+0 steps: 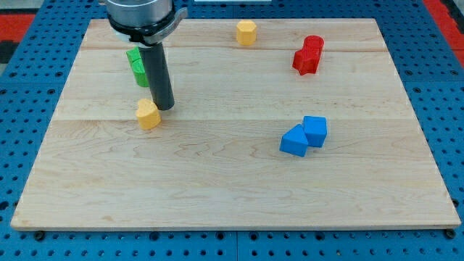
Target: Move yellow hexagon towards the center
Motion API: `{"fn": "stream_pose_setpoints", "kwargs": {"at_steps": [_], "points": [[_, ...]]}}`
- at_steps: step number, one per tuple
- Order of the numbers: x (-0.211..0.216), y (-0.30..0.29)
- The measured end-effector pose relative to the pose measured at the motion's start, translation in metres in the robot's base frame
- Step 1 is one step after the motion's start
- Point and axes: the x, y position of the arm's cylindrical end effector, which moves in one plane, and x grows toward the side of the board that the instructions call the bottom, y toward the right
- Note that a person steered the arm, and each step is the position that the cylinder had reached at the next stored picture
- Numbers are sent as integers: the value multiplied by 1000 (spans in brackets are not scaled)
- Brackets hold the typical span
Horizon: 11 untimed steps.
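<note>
The yellow hexagon (246, 32) sits near the view's top edge of the wooden board, a little right of the middle. My tip (164, 107) rests on the board at the view's left, far from the hexagon. It is right next to a second yellow block (148, 114), just to that block's upper right. A green block (138, 67) stands behind the rod, partly hidden by it.
A red block (308, 54) lies at the view's upper right. Two blue blocks (304, 135) touch each other right of the middle. The wooden board (232, 188) lies on a blue perforated table.
</note>
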Motion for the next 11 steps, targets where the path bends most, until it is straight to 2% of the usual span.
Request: {"fn": "stream_pose_setpoints", "kwargs": {"at_steps": [2, 3, 4, 7, 8, 9, 11], "points": [[6, -18], [-3, 18], [-38, 65], [-180, 173], [-220, 181], [-224, 179], [-222, 101]]}}
